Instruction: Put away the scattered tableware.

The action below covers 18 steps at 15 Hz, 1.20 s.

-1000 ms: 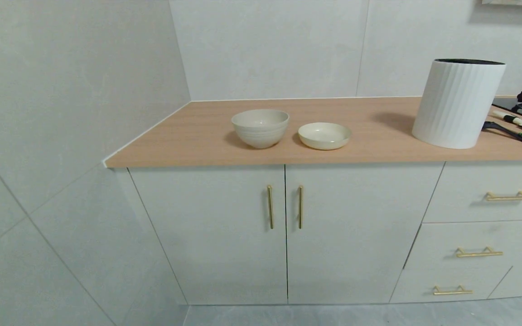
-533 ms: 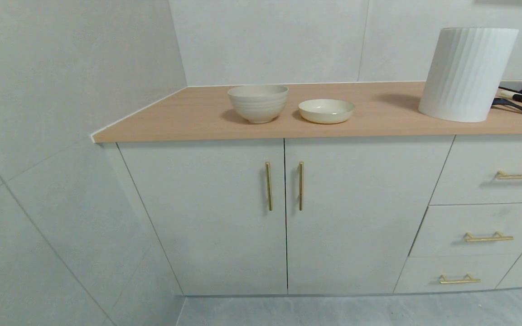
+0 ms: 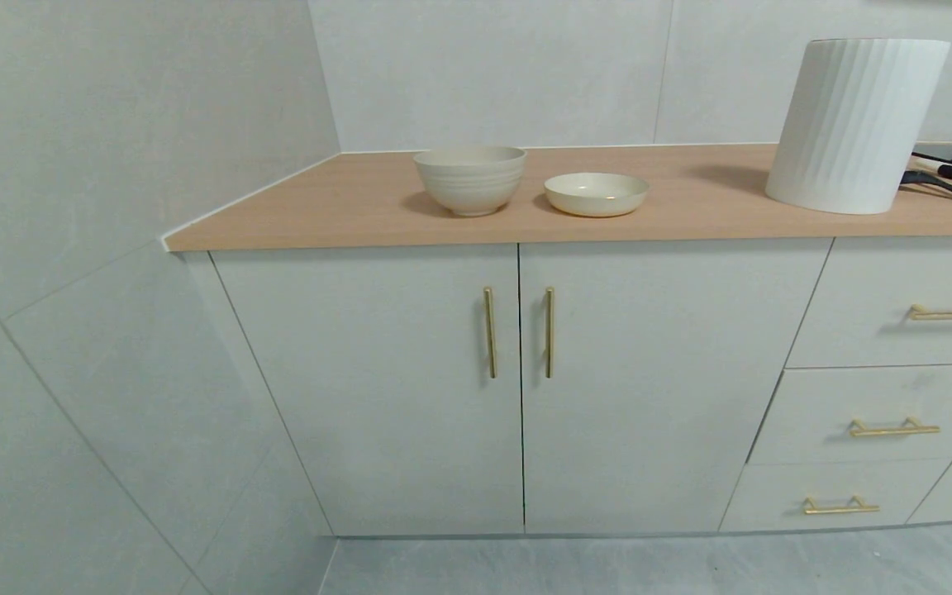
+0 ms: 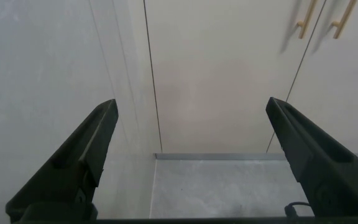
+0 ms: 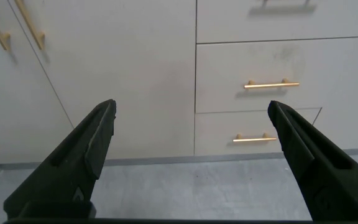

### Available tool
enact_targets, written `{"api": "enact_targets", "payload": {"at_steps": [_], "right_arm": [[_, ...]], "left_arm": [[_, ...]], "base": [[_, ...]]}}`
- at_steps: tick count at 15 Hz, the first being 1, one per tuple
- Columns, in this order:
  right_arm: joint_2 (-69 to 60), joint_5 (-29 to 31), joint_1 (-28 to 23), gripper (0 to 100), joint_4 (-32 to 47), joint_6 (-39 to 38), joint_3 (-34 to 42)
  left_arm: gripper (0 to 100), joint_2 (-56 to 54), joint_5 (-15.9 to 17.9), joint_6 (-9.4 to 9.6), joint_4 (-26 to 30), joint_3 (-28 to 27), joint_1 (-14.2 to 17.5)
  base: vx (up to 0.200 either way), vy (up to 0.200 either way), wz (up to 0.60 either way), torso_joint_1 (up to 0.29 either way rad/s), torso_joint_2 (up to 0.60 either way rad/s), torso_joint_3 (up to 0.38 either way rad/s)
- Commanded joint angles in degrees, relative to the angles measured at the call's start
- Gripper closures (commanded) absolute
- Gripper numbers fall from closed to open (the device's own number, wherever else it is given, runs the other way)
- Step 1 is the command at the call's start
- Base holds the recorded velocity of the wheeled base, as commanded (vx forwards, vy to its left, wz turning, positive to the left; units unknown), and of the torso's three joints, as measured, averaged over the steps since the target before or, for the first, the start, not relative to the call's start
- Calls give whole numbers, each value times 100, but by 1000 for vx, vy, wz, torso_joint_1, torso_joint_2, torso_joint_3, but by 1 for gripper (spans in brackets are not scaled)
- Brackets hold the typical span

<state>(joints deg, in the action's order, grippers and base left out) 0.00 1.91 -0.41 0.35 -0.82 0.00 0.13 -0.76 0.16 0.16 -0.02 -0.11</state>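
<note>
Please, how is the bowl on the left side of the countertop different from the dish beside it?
The bowl is deep and tall, while the dish is shallow and low. The bowl has horizontal ridges on its outer wall; the dish is smooth outside. The bowl is greyish beige, the dish a paler cream. Both stand upright on the wooden countertop, close together but apart.

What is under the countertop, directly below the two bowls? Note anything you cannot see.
Beneath the countertop, under the deep bowl and shallow bowl, are two shut cabinet doors with brass handles. Whatever is inside is hidden behind them.
</note>
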Motion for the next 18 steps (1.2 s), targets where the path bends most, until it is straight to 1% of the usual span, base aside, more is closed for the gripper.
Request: {"api": "enact_targets", "payload": {"at_steps": [1, 6, 7, 8, 9, 11, 13, 14, 16, 17, 18], "right_arm": [[0, 2, 6, 0, 9, 3, 0], [185, -33, 6, 0, 0, 99, -9], [475, -174, 6, 0, -71, 90, -141], [642, -455, 15, 0, -132, -41, -721], [888, -657, 15, 0, -132, -147, -1002], [1793, -1158, 15, 0, -141, -41, -1556], [2584, -1598, 41, 0, -132, -41, -1916], [2962, -1694, 68, 0, -141, -33, -1978], [3604, -1677, 261, 0, -141, -33, -2083], [4157, -1615, 604, 0, -158, -50, -2127], [4518, -1606, 762, 0, -167, -68, -2241]], "left_arm": [[0, 4, -4, 2, 2, -6, 2], [0, 4, -4, -7, 2, -6, 2], [0, 4, -4, 28, 2, 2, 2], [0, 4, 5, 72, 2, -6, 2], [0, 4, -4, 54, 2, -6, 2], [0, 4, -4, 46, 2, 2, 2], [0, 4, -4, 37, 2, -6, 2], [0, 4, -4, 28, 2, 2, 2], [0, 4, -4, 19, 2, -6, 2], [0, 4, -4, 19, 2, 2, 2], [0, 4, -4, 19, 2, -6, 2]], "base": [[0, 0, 0, 0, 0, 0], [0, 0, 0, 0, 0, 0], [0, 0, 0, 0, 0, 0], [0, 0, 0, 0, 0, 0], [0, 0, 0, 0, 0, 0], [0, 0, 0, 0, 0, 0], [0, 0, 0, 0, 0, 0], [0, 0, 0, 0, 0, 0], [0, 0, 0, 0, 0, 0], [0, 0, 0, 0, 0, 0], [0, 0, 0, 0, 0, 0]]}}
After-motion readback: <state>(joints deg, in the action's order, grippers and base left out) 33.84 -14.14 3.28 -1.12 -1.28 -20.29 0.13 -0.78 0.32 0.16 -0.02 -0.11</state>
